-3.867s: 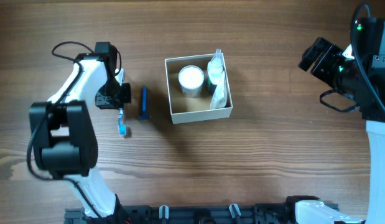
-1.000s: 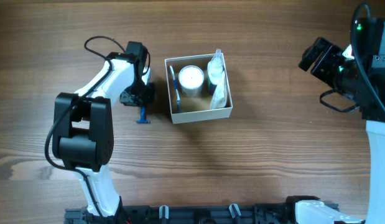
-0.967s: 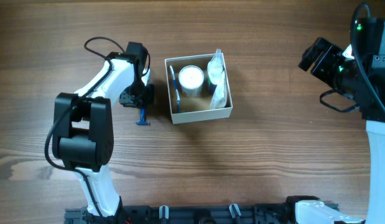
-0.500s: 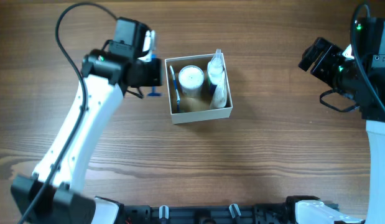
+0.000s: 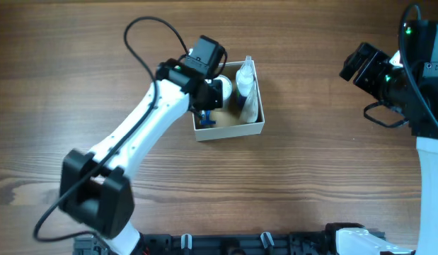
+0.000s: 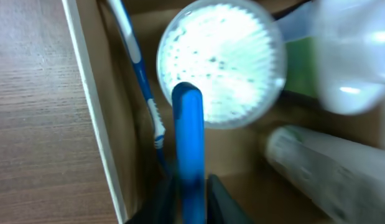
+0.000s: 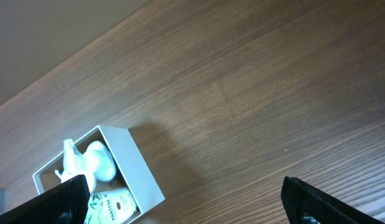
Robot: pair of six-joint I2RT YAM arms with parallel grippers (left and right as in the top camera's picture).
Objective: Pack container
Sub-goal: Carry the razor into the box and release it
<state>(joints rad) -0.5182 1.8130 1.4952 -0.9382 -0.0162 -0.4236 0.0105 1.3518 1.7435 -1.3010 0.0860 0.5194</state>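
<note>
The container (image 5: 229, 132) is a square white-walled box with a tan inside, at the table's middle. It holds a white round jar (image 6: 220, 62), a blue-and-white toothbrush (image 6: 139, 74) along its left wall (image 6: 86, 93), a white bottle (image 5: 245, 81) and a Pantene tube (image 6: 329, 168). My left gripper (image 5: 204, 110) hangs over the box's left part, starting to open around a blue razor (image 6: 189, 143), whose handle stands between the fingers (image 6: 220, 202). My right gripper (image 5: 354, 65) is open and empty, high at the far right; its view shows the container's corner (image 7: 139, 168).
The wooden table (image 5: 325, 170) surrounds the container. The right arm's base and cables (image 5: 424, 85) sit at the right edge. A black rail (image 5: 226, 244) runs along the front edge.
My left gripper has lifted the blue razor from the table left of the container and carried it right, over the box's inside. The toothbrush now lies in the box. The right arm has not moved.
</note>
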